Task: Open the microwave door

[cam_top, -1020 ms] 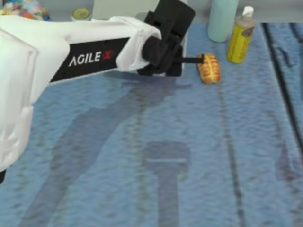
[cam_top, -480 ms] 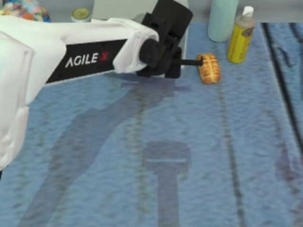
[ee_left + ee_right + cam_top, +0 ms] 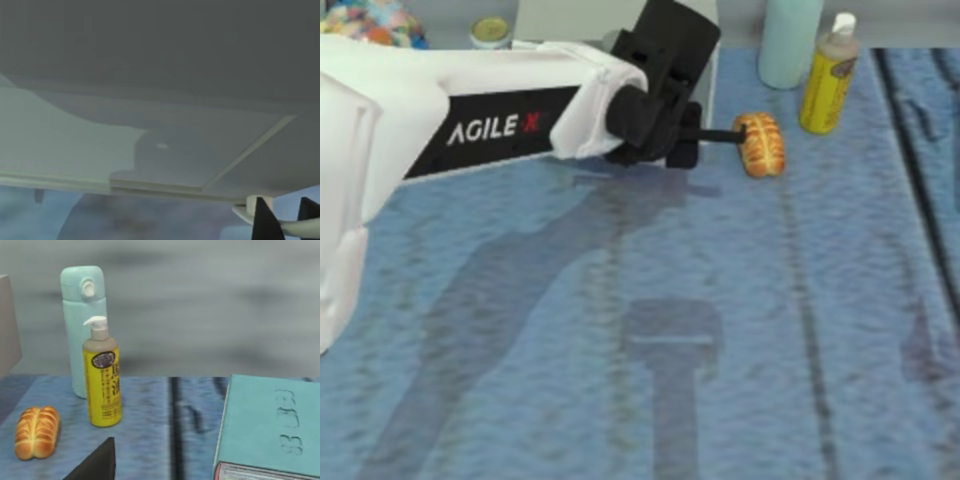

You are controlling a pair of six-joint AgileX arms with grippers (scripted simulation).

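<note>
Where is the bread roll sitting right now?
In the top view the bread roll lies on the table toward the back, right of centre, just right of the left gripper and left of the yellow pump bottle.

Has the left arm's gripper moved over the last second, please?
Yes. In the top view the left gripper has shifted slightly toward the front of the table and leftward, judged against the bread roll, which has stayed put.
</note>
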